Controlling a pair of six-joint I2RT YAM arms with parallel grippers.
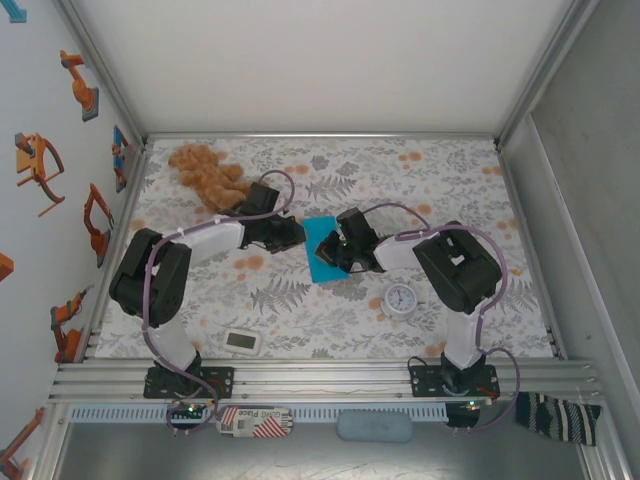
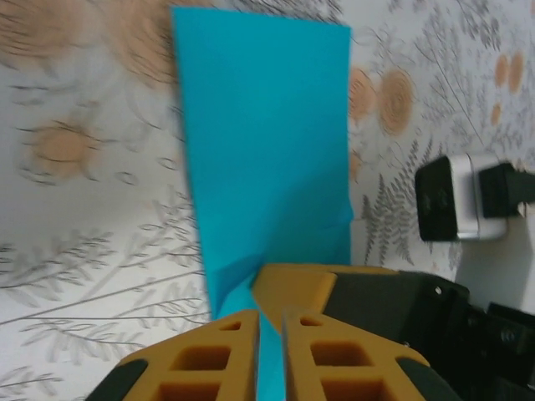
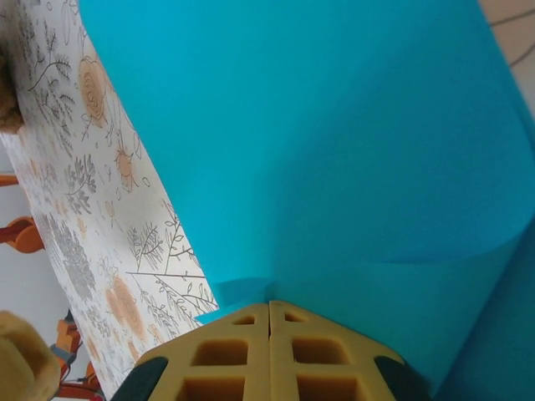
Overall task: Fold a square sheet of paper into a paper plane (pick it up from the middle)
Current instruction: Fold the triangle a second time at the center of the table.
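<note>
My left pincer (image 2: 269, 355) is closing on one edge of the blue paper (image 2: 267, 142), which sits partly folded at the middle of the table (image 1: 300, 310). My right pincer (image 3: 269, 351) grips the same paper, which curls over it. To crease cleanly, I should keep both grips firm, line up the edges, then press flat.

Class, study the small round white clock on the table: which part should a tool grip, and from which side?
Grip the clock across its round rim, coming straight down from above: it appears to lie face up on the table, leaving opposite edges free.
</note>
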